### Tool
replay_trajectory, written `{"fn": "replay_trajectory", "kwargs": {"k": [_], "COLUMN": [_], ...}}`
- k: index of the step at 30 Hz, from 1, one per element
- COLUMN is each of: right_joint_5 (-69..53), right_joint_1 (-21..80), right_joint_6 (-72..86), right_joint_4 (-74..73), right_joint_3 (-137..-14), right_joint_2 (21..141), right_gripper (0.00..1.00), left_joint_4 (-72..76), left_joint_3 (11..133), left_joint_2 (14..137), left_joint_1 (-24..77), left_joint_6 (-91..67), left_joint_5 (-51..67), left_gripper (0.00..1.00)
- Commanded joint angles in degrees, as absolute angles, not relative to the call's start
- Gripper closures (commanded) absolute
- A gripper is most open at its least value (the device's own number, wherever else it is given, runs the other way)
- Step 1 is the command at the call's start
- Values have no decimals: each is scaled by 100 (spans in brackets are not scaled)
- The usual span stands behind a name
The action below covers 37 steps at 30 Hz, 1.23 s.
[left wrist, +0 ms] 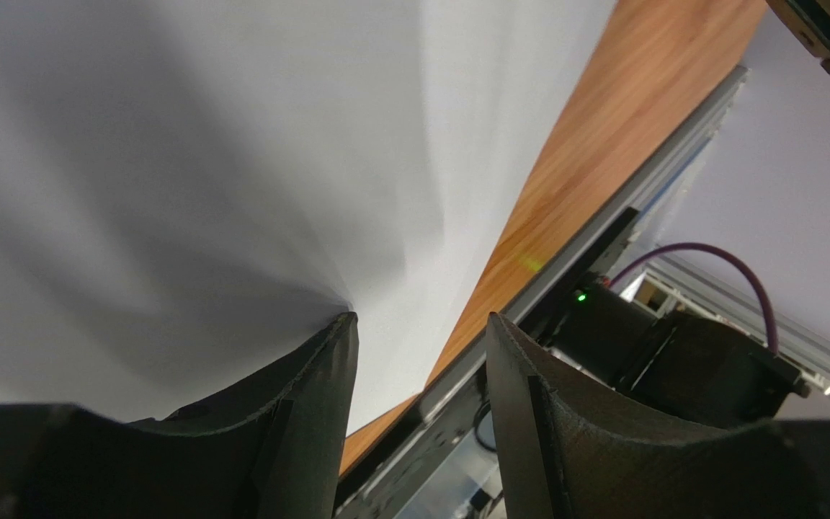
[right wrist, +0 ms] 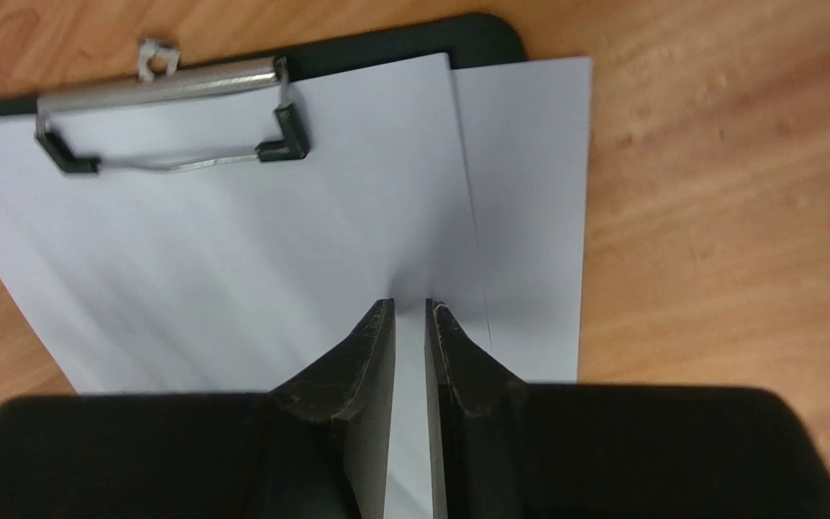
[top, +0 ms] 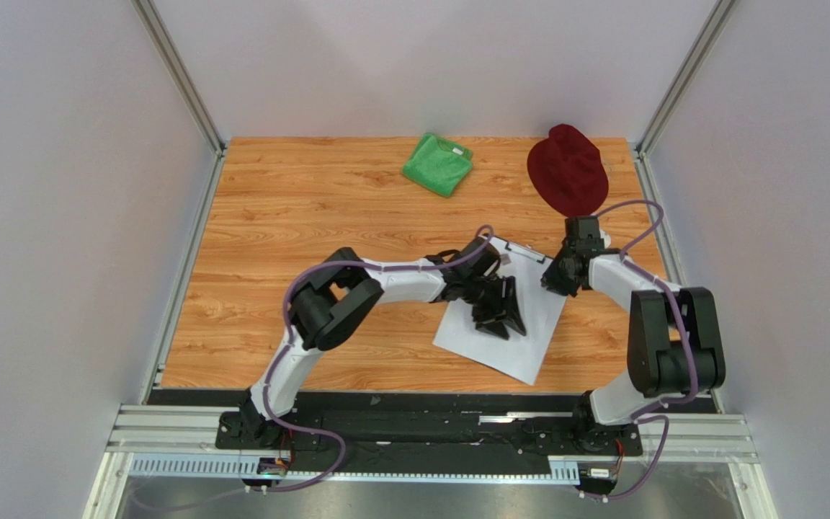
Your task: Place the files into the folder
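Note:
The files (top: 508, 348) are white sheets lying on the folder at the table's middle right. In the right wrist view the top sheets (right wrist: 279, 249) sit under the silver clip (right wrist: 170, 87), and one sheet (right wrist: 528, 216) is offset to the right. Only the folder's black top edge (right wrist: 473, 32) shows. My left gripper (top: 495, 314) is open, and its left fingertip touches the paper (left wrist: 225, 162) in the left wrist view (left wrist: 419, 319). My right gripper (top: 553, 279) is nearly closed with nothing between the jaws, and its tips rest on the sheets (right wrist: 410, 303).
A green cloth (top: 438, 163) lies at the back centre. A dark red hat (top: 567, 170) lies at the back right, just behind the right arm. The metal rail (top: 430, 427) runs along the table's near edge.

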<state>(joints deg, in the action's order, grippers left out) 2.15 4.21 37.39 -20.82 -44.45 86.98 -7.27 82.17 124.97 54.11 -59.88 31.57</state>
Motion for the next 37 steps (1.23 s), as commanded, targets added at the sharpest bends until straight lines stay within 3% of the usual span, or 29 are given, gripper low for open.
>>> {"fn": "replay_trajectory", "kwargs": {"k": [1, 6, 10, 13, 18, 24, 28, 29, 31, 34, 37], "right_joint_5": [-385, -1290, -1363, -1065, -136, 799, 414, 300, 79, 79, 123], "right_joint_1": [62, -272, -255, -185, 324, 1265, 1292, 1292, 1292, 1292, 1292], "right_joint_6": [2892, 2584, 2488, 2242, 2066, 1758, 1714, 1723, 1740, 1793, 1828], "right_joint_4": [-2224, -2145, -2294, -2872, -4128, -5419, -6055, -6073, -5916, -5441, -5739], "right_joint_3": [-5167, -5756, -6020, -6266, -6539, -7583, -8874, -9225, -9413, -9343, -9650], "right_joint_2": [9447, 9870, 9476, 8914, 7544, 6022, 5354, 5048, 4686, 4018, 4095], "right_gripper": [80, 78, 77, 73, 44, 33, 31, 27, 0, 0, 0], "left_joint_4": [-327, -255, -973, -1318, -1661, -3316, -4358, -4472, -4570, -4509, -4544], "left_joint_3": [9095, 9431, 9510, 9501, 9036, 8876, 9254, 9342, 9334, 9185, 9027], "left_joint_2": [13420, 13466, 12947, 12333, 10588, 8004, 6568, 6296, 5540, 4722, 4264], "left_joint_1": [5791, 5897, 5836, 5801, 5801, 5809, 5801, 5801, 5801, 5801, 5801], "left_joint_6": [-6538, -6557, -5960, -5617, -5019, -3904, -3367, -3271, -3182, -3155, -3182], "left_joint_5": [3313, 3296, 2813, 2698, 2277, 338, -1315, -1832, -2187, -2618, -2768], "left_gripper": [43, 41, 26, 24, 20, 18, 13, 11, 7, 4, 2]}}
